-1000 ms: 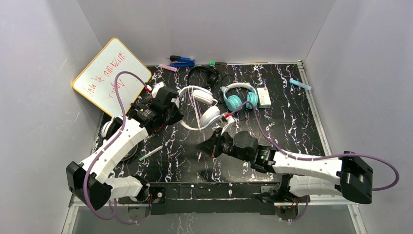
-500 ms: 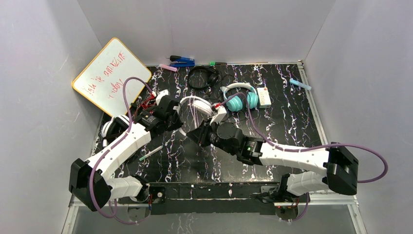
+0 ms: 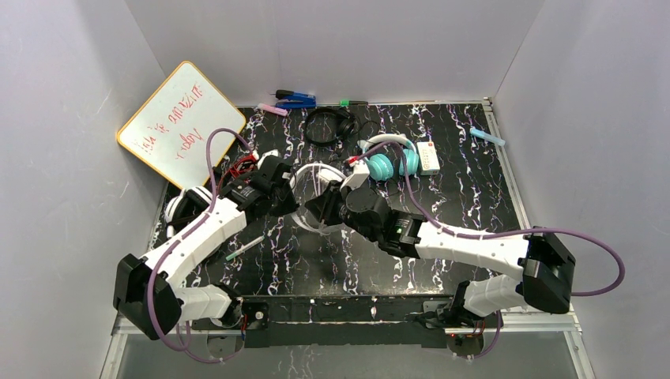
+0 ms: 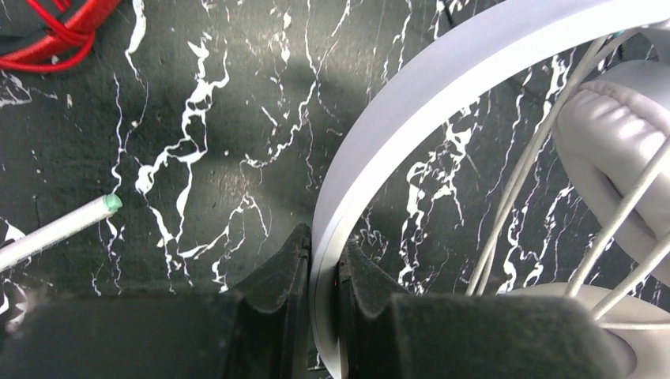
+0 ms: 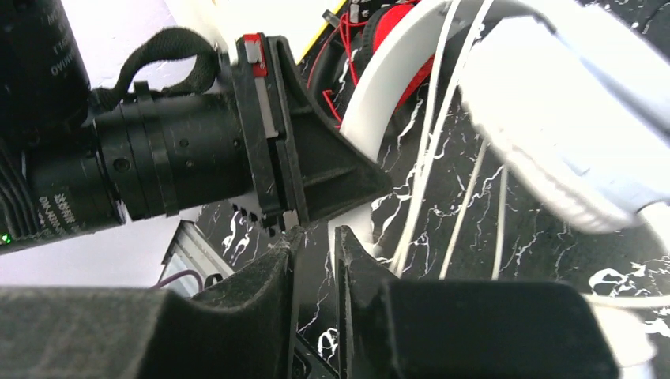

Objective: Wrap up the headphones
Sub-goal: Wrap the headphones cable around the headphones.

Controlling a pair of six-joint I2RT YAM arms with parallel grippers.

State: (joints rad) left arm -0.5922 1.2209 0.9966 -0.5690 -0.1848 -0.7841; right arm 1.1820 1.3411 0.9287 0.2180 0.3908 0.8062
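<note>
The all-white headphones (image 3: 322, 169) are held up above mid-table with their cord (image 4: 521, 181) running in several strands across the band. My left gripper (image 3: 286, 192) is shut on the white band (image 4: 442, 71), one finger on each side; its jaws (image 4: 324, 237) show in the left wrist view beside a padded cup (image 4: 608, 158). My right gripper (image 3: 314, 212) is just right of the left one, close to the band. Its jaws (image 5: 314, 237) stand nearly together with nothing visible between them; the cord strands (image 5: 427, 174) pass to their right. The red headphones (image 3: 241, 166) lie behind the left gripper.
Teal headphones (image 3: 387, 162) and small black headphones (image 3: 332, 125) lie behind. White-and-black headphones (image 3: 186, 207) sit under the left arm. A whiteboard (image 3: 178, 118) leans at the back left. A green-tipped pen (image 3: 245, 247), a white box (image 3: 427, 156) and a blue marker (image 3: 487, 136) lie about.
My right gripper has moved left and away from me, from the open table up to the white headphones beside the left gripper. The left gripper has come down, still on the band.
</note>
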